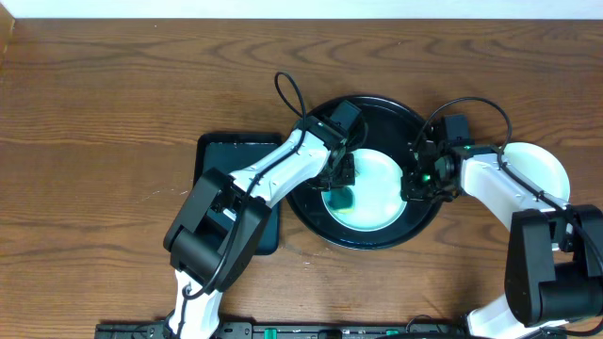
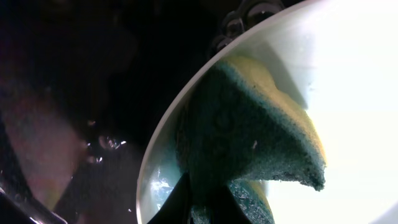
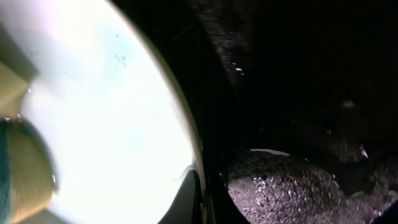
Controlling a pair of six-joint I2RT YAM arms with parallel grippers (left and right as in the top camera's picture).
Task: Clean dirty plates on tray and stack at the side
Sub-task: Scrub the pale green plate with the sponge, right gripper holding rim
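Note:
A pale mint-white plate [image 1: 379,188] lies in the large round black tray [image 1: 369,243]. My left gripper [image 1: 339,177] is shut on a green and yellow sponge [image 2: 255,137] and presses it onto the left part of the plate [image 2: 354,74]. Its fingertips [image 2: 205,208] show at the bottom of the left wrist view. My right gripper [image 1: 417,181] is shut on the plate's right rim; in the right wrist view its fingers [image 3: 204,199] pinch the edge of the plate [image 3: 99,106]. The sponge [image 3: 22,171] shows at the left there.
Another pale plate [image 1: 542,165] sits on the wooden table to the right of the tray, partly under my right arm. A smaller rectangular black tray [image 1: 221,155] lies left of the round tray, under my left arm. The wet tray floor [image 3: 298,186] is beside the right fingers.

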